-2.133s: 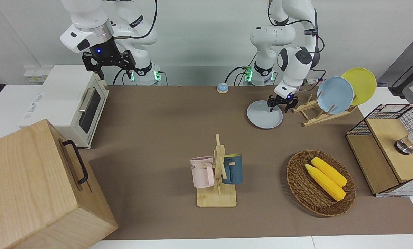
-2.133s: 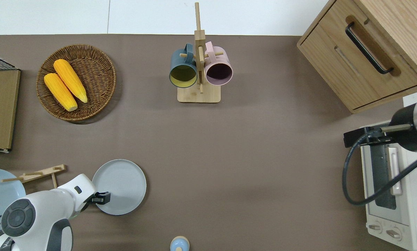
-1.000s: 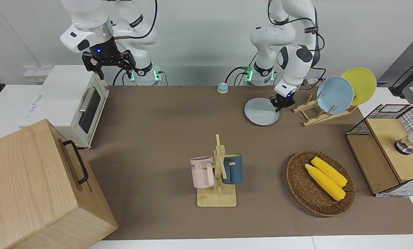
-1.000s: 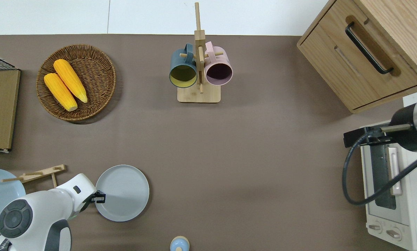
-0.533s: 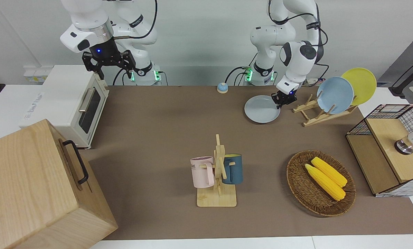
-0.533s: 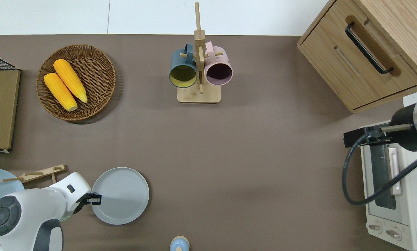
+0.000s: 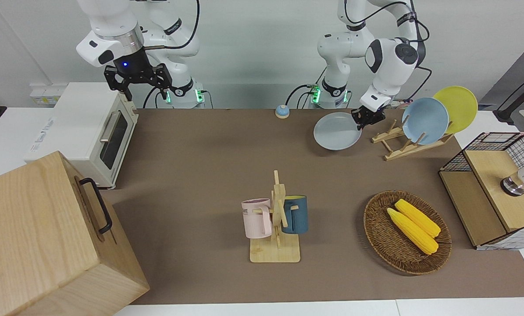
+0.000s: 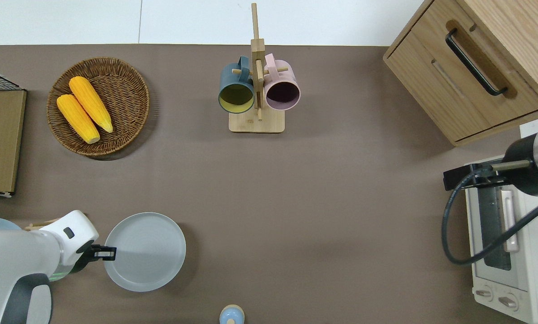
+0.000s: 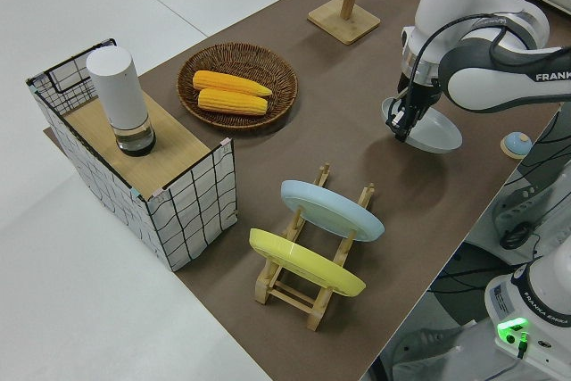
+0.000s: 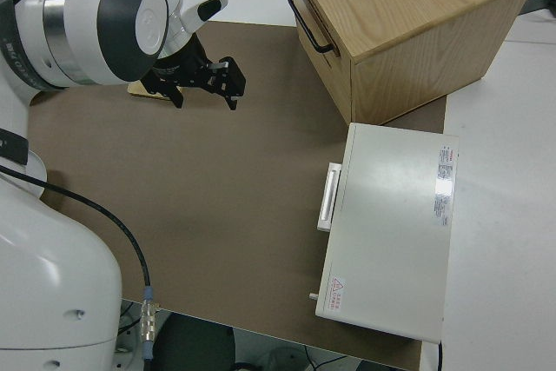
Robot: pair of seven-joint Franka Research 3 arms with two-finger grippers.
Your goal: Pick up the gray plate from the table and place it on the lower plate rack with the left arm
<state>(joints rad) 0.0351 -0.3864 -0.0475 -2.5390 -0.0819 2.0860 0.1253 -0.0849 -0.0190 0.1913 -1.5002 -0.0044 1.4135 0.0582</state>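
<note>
My left gripper [image 7: 363, 118] is shut on the rim of the gray plate [image 7: 336, 131] and holds it roughly level, a little above the brown table [image 7: 209, 175]. In the overhead view the gripper [image 8: 109, 253] grips the plate [image 8: 145, 252] at its edge toward the left arm's end. The lower plate rack [image 7: 402, 147] stands beside the plate, toward the left arm's end, with a sky-blue plate [image 7: 425, 120] and a yellow plate [image 7: 457, 109] in its slots. The left side view shows the gripper [image 9: 403, 127], plate [image 9: 433, 131] and rack [image 9: 303, 296]. The right gripper [image 7: 138, 85] is parked and open.
A wooden mug stand [image 7: 277, 228] with a pink and a blue mug stands mid-table. A wicker basket [image 7: 376, 237] holds two corn cobs. A wire-sided box [image 7: 490, 197], a toaster oven [image 7: 86, 131], a wooden cabinet [image 7: 47, 237] and a small blue bell [image 7: 282, 111] are around.
The left gripper shut on the gray plate's rim, lifted it off the table, and carried it a little toward the rack. The right arm has not moved.
</note>
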